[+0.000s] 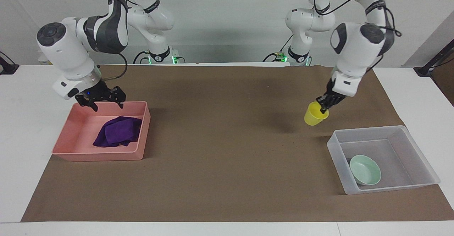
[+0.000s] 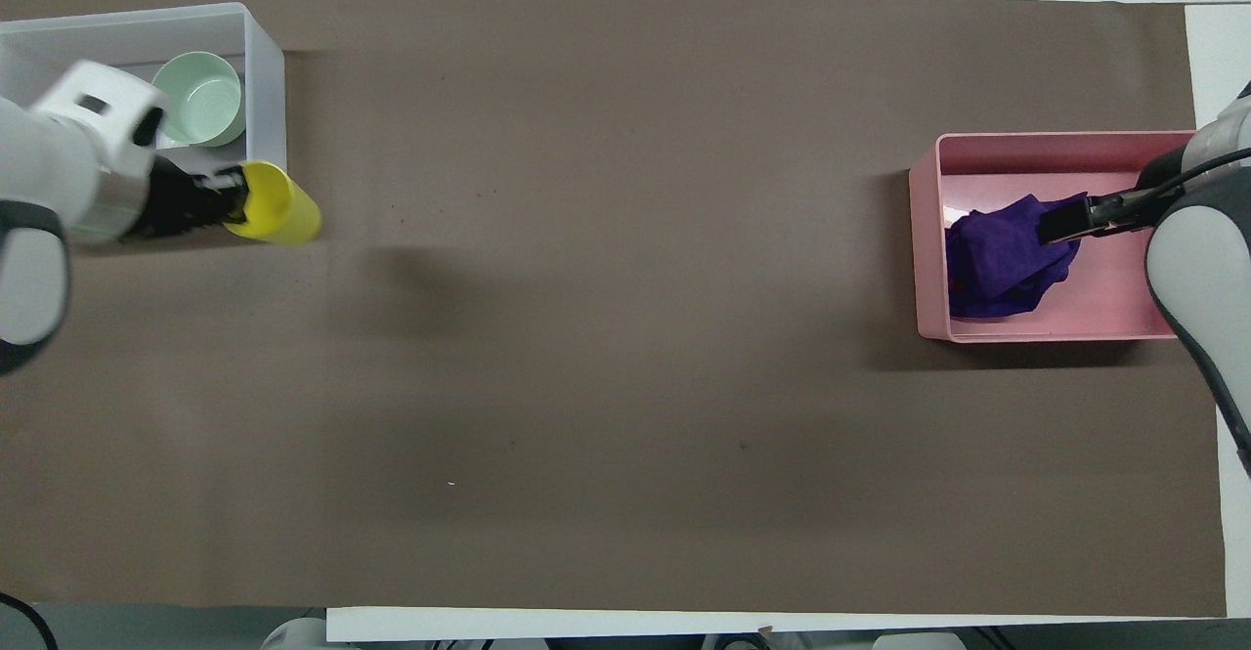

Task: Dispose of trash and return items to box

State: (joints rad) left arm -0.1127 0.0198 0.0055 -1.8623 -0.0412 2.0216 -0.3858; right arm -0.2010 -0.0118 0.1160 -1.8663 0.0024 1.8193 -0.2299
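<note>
Facing view: purple rag (image 1: 118, 136) lies in pink tray (image 1: 140, 147), right gripper (image 1: 103, 103) above it, jaws spread. Mint bowl (image 1: 365, 170) sits in clear tub (image 1: 418, 147). Left gripper (image 1: 323, 107) pinches yellow cup (image 1: 314, 115), airborne near tub; cup drop left

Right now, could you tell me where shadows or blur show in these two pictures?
Facing view: the lifted yellow cup in the left gripper casts a soft shadow on the brown mat, apart from it. Overhead view: that shadow is a diffuse patch, and the left arm looks slightly smeared.
</note>
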